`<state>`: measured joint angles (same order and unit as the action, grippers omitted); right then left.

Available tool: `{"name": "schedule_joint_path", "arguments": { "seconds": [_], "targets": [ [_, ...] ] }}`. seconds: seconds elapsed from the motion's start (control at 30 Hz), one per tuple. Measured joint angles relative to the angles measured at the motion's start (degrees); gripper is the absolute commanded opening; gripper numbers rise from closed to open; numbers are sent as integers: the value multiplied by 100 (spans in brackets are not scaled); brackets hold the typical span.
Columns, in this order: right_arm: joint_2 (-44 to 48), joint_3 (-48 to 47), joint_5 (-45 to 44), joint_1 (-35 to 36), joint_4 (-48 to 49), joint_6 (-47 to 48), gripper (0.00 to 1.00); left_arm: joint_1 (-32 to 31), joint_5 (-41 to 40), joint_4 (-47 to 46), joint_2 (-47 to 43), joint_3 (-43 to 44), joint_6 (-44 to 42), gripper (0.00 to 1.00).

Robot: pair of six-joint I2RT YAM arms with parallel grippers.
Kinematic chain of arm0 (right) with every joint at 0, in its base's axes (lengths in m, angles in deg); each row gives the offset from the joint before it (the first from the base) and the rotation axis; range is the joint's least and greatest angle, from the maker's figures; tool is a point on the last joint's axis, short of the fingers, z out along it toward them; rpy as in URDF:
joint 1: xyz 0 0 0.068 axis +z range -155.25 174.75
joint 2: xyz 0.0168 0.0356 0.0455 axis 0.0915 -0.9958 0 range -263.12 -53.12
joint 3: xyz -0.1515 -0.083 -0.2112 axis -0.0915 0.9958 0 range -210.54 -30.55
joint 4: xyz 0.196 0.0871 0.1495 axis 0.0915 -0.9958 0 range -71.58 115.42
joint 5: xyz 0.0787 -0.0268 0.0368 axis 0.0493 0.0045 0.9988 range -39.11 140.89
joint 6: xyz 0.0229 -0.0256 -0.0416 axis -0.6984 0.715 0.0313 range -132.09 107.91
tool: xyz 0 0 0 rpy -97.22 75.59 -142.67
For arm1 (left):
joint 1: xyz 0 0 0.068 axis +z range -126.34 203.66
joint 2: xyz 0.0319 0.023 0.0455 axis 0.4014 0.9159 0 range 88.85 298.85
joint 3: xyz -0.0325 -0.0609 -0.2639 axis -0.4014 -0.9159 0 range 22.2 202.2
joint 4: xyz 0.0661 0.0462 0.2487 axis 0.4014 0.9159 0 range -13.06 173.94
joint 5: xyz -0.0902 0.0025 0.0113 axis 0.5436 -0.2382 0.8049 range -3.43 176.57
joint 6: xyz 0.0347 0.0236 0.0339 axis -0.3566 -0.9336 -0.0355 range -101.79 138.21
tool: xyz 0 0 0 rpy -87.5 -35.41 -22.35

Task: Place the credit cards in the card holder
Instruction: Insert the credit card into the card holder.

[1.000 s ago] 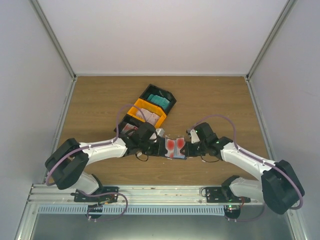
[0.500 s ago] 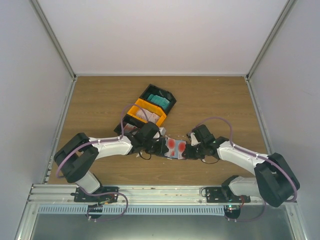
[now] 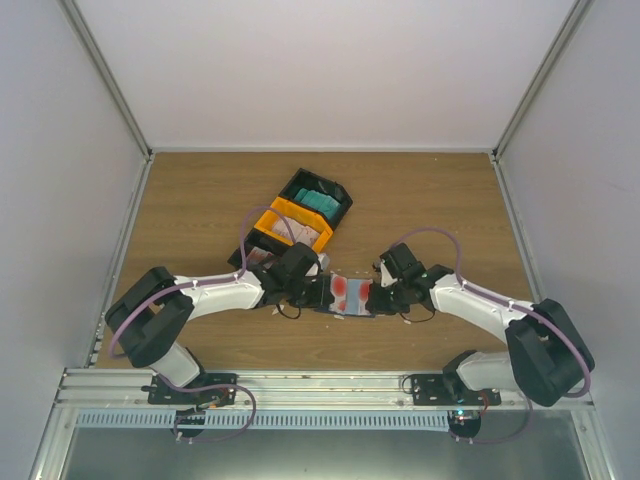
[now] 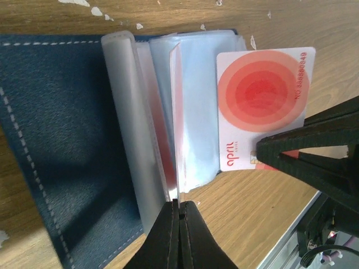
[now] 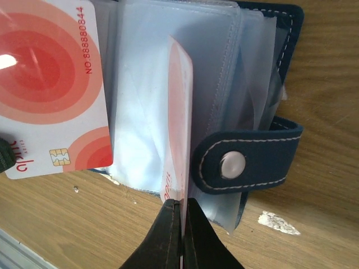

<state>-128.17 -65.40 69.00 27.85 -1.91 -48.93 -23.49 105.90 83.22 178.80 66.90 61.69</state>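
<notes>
The navy card holder (image 4: 56, 140) lies open on the wood, its clear sleeves fanned out, its snap tab (image 5: 247, 159) to the right. My left gripper (image 4: 179, 204) is shut on the edge of a white-and-red credit card and holds it upright. My right gripper (image 5: 183, 204) is shut on a white-and-red credit card (image 5: 179, 112) standing on edge among the sleeves. The white card with red rings (image 4: 261, 106) in each wrist view (image 5: 50, 84) is held up by the other gripper. In the top view the grippers (image 3: 318, 293) (image 3: 377, 297) flank the cards (image 3: 340, 291).
An orange bin (image 3: 290, 228) with pale cards and a black bin (image 3: 318, 198) with teal cards stand just behind the left gripper. Small white scraps (image 5: 279, 222) lie on the wood. The table's near edge with its metal rail (image 3: 320, 385) is close in front.
Both grippers and the card holder between them have hardly moved in the top view. The right elbow has swung inward. Both grips are unchanged.
</notes>
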Motion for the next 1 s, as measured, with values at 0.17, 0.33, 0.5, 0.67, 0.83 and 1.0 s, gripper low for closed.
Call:
{"name": "schedule_joint_path", "arguments": {
  "seconds": [0.17, 0.33, 0.5, 0.67, 0.83, 1.0],
  "targets": [
    [-2, -144, -208, 0, -229, 13, 1, 24, -17, 90, -24, 7, 0, 0],
    [-2, -160, -278, 0, -280, 15, 0, 50, 57, 76, -24, 7, 2, 0],
    [-39, -162, -289, 0, -273, 17, 1, 107, 293, -79, -22, 2, 109, 0],
    [-39, -162, -289, 0, -269, 15, 0, 160, 431, -310, -22, -7, 308, 0],
    [-39, -160, -289, 0, -267, 15, 1, 168, 533, -579, 35, -72, 492, 0],
    [-39, -155, -295, 0, -264, 15, 1, 168, 520, -605, 205, -188, 632, 0]
  ]
}}
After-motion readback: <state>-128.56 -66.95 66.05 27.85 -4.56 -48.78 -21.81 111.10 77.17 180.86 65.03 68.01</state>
